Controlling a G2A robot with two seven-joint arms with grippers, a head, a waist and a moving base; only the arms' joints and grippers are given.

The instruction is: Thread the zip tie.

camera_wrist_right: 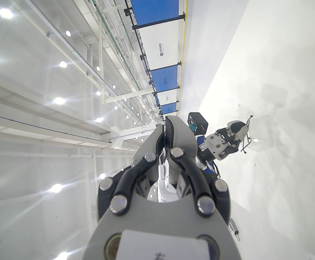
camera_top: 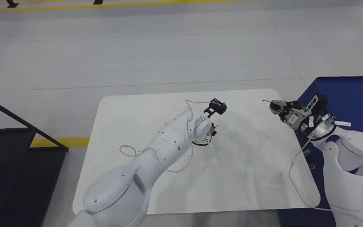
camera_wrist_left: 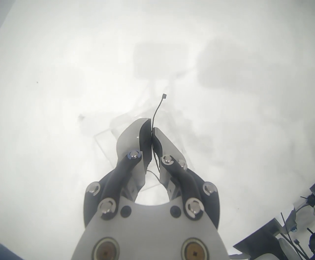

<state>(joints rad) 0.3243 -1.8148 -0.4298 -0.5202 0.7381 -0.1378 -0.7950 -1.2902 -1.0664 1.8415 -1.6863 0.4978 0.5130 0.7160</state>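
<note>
- White table [camera_top: 249, 187] with rounded corners — its top plain and matte
- A clear plastic piece [camera_wrist_left: 103, 140] lies flat on it — edges faint

white table [camera_top: 238, 170], blue panels [camera_wrist_right: 155, 12], ceiling lights [camera_wrist_right: 59, 100]

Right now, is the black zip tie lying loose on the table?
No, the left hand is shut on the zip tie, holding it up off the table.

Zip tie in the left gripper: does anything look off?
Nothing is damaged. The left gripper pinches the zip tie partway along, so its head end bows sideways. The right gripper, well apart from it, holds a second zip tie.
</note>
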